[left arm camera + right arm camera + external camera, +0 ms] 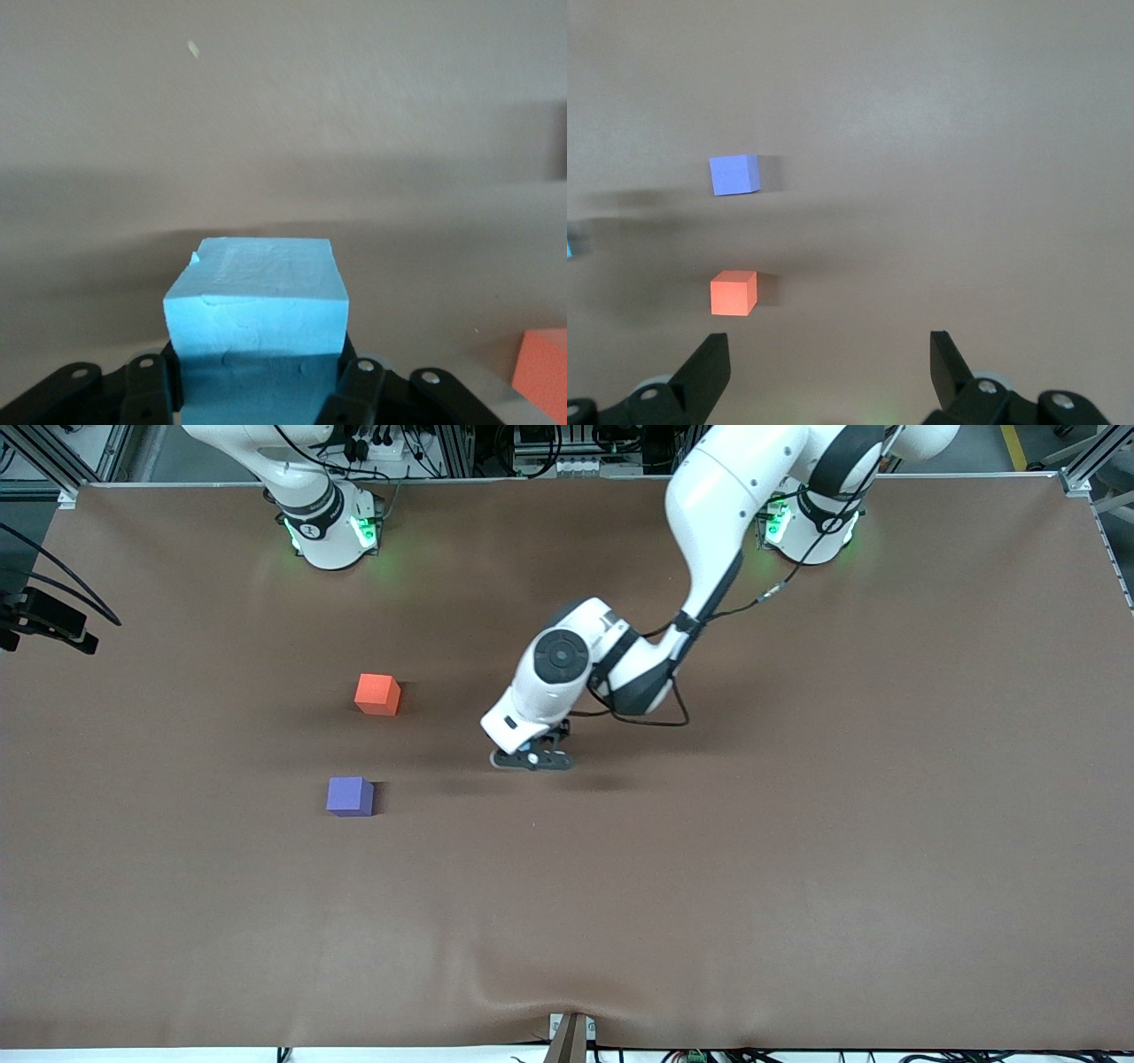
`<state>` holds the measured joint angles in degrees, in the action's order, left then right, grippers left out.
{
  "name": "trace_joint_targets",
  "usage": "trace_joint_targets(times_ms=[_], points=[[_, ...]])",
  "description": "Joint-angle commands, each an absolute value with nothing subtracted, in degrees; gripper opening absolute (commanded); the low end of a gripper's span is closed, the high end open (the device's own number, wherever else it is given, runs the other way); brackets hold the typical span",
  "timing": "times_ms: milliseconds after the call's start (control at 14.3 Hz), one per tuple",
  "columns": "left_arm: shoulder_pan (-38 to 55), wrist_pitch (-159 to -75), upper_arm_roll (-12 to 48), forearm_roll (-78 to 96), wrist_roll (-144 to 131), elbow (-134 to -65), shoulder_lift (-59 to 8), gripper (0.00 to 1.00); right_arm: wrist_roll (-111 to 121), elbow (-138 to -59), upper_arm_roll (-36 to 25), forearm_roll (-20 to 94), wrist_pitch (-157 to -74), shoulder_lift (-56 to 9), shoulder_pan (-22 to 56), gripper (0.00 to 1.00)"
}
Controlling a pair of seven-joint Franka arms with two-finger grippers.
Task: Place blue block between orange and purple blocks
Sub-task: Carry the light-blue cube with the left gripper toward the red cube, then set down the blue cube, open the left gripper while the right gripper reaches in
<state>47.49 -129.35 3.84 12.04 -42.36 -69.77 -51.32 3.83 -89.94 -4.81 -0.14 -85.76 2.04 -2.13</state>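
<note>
My left gripper (pixel 532 758) is shut on the light blue block (pixel 256 301), which fills the space between its black fingers (pixel 146 385). It hangs a little above the brown table (pixel 797 824), over the middle, and its hand hides the block in the front view. The orange block (pixel 377 693) and the purple block (pixel 350 795) sit apart on the table toward the right arm's end, the purple one nearer the front camera. The orange block's corner (pixel 542 372) shows in the left wrist view. My right gripper (pixel 826 345) waits open and empty, looking down on the orange block (pixel 733 293) and the purple block (pixel 734 174).
A bare gap of tabletop lies between the orange and purple blocks. The right arm's base (pixel 328 522) and the left arm's base (pixel 811 522) stand along the table's top edge. My black right gripper sticks in at the right arm's end.
</note>
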Motion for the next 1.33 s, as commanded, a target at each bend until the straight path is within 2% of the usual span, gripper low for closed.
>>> trace_joint_targets(times_ms=[0, 70, 140, 210, 419, 559, 768, 908, 1048, 1257], points=[[50.3, -130.4, 2.6, 13.1, -44.1, -67.4, -54.1, 0.00, 4.5, -89.7, -4.4, 0.9, -85.3, 1.9, -3.2, 1.00], [50.5, -131.3, 2.6, 13.1, -44.1, -67.4, -55.3, 0.00, 4.5, -89.7, -4.4, 0.9, -85.4, 1.8, -3.2, 1.00], [50.8, -131.7, 2.6, 13.1, -44.1, -67.4, -55.7, 0.07, 4.5, -89.7, -4.4, 0.9, -85.3, 1.8, -3.2, 1.00], [51.0, -131.7, 2.5, 12.9, -44.5, -67.8, -55.7, 0.99, 4.5, -89.7, -4.4, 0.9, -85.3, 1.8, -3.2, 1.00], [52.8, -130.9, 1.2, 11.8, -46.5, -68.3, -55.0, 1.00, 4.5, -89.7, -4.4, 0.9, -85.4, 1.8, -3.0, 1.00], [53.3, -126.8, -0.6, 11.0, -48.6, -68.2, -52.7, 1.00, 4.6, -89.5, -4.4, 0.9, -85.5, 1.7, -2.8, 1.00], [52.6, -121.7, -5.2, 7.5, -49.5, -68.4, -44.7, 1.00, 4.6, -88.6, -4.3, 0.8, -85.4, -0.7, -2.6, 1.00], [50.9, -113.8, -9.4, 5.0, -47.8, -68.5, -37.0, 1.00, 4.7, -88.9, -3.9, 0.9, -85.3, -4.9, -1.9, 1.00], [44.4, -104.0, -9.8, 4.9, -44.8, -68.5, -29.6, 1.00, 4.9, -88.4, -3.6, 0.8, -84.1, -7.6, 1.1, 1.00], [36.6, -94.8, -9.8, 4.8, -39.7, -68.7, -21.4, 1.00, 4.8, -88.0, -3.5, 1.1, -84.3, -9.4, 4.0, 1.00]])
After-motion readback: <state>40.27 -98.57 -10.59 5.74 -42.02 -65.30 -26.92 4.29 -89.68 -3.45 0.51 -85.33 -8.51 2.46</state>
